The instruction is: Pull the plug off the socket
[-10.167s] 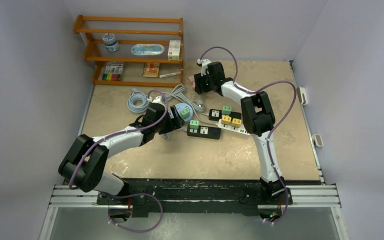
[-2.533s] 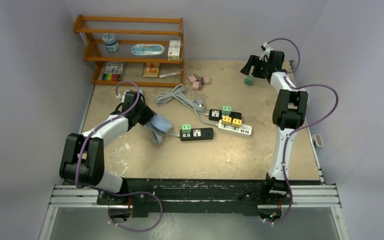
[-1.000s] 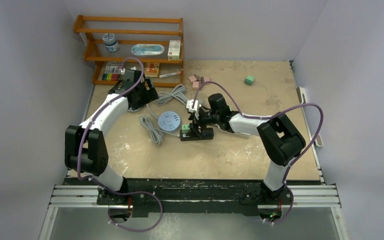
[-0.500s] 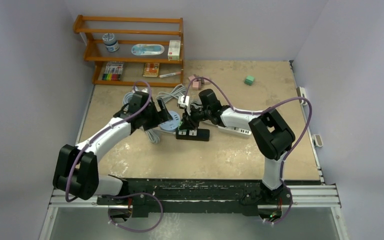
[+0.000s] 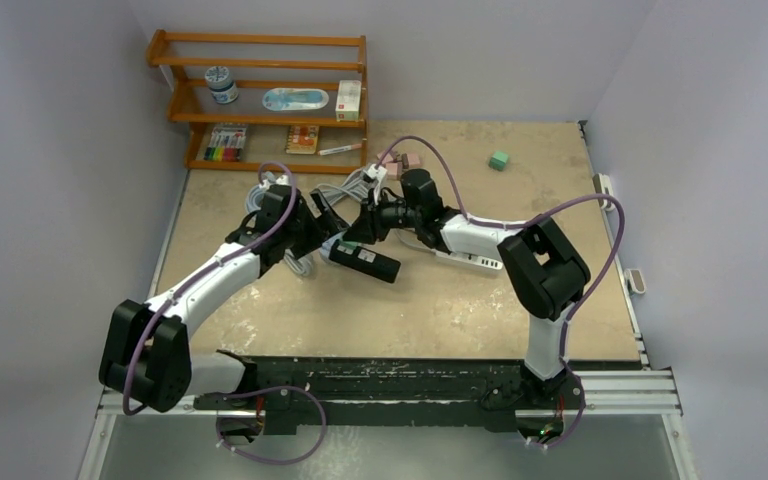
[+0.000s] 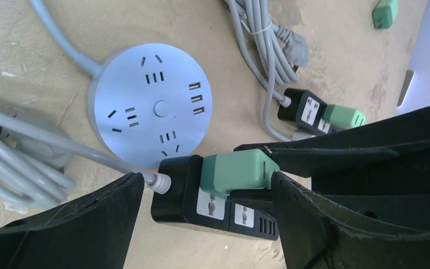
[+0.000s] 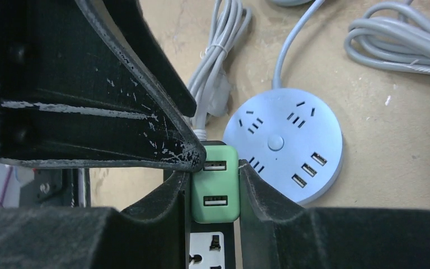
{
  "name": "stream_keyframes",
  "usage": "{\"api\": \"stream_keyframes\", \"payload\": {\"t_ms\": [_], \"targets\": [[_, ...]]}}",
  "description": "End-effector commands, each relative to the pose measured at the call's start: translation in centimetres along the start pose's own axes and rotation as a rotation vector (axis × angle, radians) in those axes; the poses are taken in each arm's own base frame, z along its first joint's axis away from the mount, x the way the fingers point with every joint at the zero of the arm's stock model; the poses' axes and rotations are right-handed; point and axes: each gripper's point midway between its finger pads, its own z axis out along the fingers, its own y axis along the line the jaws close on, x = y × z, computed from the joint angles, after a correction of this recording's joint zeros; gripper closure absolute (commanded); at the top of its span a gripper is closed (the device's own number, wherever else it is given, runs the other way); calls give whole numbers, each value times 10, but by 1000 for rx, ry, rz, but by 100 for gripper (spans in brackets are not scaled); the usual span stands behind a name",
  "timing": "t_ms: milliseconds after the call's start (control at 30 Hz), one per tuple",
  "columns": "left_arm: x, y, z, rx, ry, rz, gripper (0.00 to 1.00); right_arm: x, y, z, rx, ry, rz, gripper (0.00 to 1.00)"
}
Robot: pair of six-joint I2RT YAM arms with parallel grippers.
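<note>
A green plug (image 7: 215,190) sits in the end socket of a black power strip (image 6: 179,190), which is held slanted above the table (image 5: 368,263). My right gripper (image 7: 215,196) is shut on the plug, one finger on each side. In the left wrist view the plug (image 6: 238,171) shows between those black fingers (image 6: 341,151). My left gripper (image 6: 207,182) is open and straddles the strip's cable end, with one fingertip (image 7: 193,154) touching the plug's top corner. From above, both grippers meet over the strip, left (image 5: 328,228) and right (image 5: 358,232), and they hide the plug.
A round grey socket hub (image 6: 148,106) lies just behind the strip, with grey cable bundles (image 5: 345,185) around it. A second black strip with a green plug (image 6: 313,112) and a white strip (image 5: 470,260) lie to the right. A wooden shelf (image 5: 260,100) stands at the back left.
The right gripper has shut on the green plug and shifted left, slanting the black strip. The left arm has swung in from the shelf side and now brackets the strip.
</note>
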Motion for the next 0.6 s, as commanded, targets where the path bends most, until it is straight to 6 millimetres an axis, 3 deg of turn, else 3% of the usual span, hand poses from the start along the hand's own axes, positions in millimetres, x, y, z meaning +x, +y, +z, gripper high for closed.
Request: {"api": "stream_keyframes", "payload": {"t_ms": [0, 133, 367, 567], "targets": [[-9, -12, -11, 18, -34, -67, 17, -85, 5, 0, 43, -252, 22, 100], [-13, -4, -22, -50, -49, -78, 17, -93, -6, 0, 110, -279, 59, 100], [-21, -8, -43, -100, -38, -92, 17, -96, -27, -4, 241, -307, 74, 100], [-14, -8, -37, -57, -34, -163, 17, -103, -24, -4, 241, -331, 83, 100]]}}
